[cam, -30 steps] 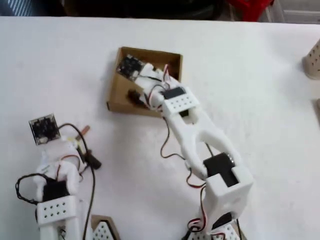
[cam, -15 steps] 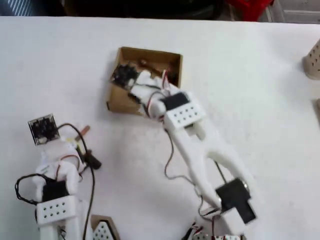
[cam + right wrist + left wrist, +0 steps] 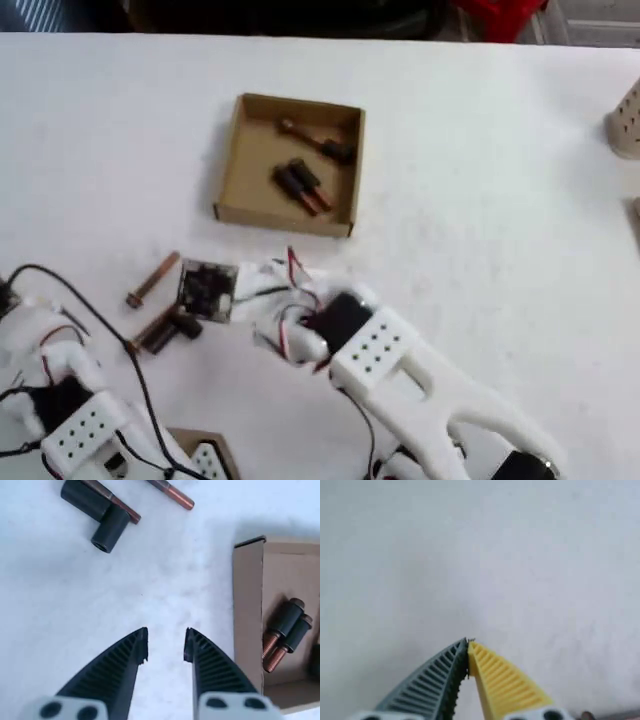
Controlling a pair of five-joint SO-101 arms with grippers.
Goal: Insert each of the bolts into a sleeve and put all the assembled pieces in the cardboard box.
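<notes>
You have two loose copper-coloured metal bolts [image 3: 152,281] on the white worktop [image 3: 480,150]. One lies alone and the other rests against two short black cylindrical sleeves [image 3: 110,528]; whether it sits inside one cannot be told. The shallow brown cardboard box [image 3: 250,150] holds three assembled pieces [image 3: 300,186], each a bolt with a black sleeve on it: two side by side and one apart by the far wall. Your right gripper [image 3: 165,645] has its black jaws slightly spread and holds nothing. It hangs over bare worktop, with the loose bolts and sleeves ahead of its tips and apart from them, and the box off to one side. Your left gripper [image 3: 468,650], one jaw grey and one yellow, is pressed together on nothing, over bare worktop.
</notes>
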